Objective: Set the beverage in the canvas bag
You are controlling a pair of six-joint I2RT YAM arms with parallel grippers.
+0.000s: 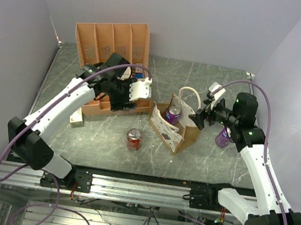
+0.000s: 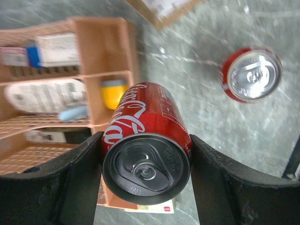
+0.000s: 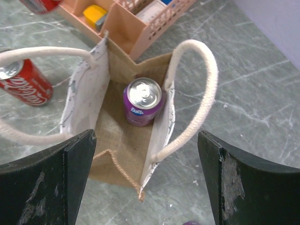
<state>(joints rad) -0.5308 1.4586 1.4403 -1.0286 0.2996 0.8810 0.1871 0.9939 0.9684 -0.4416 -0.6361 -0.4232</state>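
Bag (image 1: 166, 129) stands mid-table with a purple can (image 1: 173, 115) inside; a loose red can (image 1: 134, 139) stands near-left of it. Left wrist: left gripper (image 2: 146, 164) clamps a Coke can (image 2: 140, 117) by the tray (image 2: 105, 47). Right wrist: right gripper (image 3: 147, 183) is wide open and empty above the bag.

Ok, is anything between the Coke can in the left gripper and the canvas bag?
Nothing visible stands between the Coke can and the canvas bag. A purple can already fills part of the bag, and the open right gripper hovers by its mouth.
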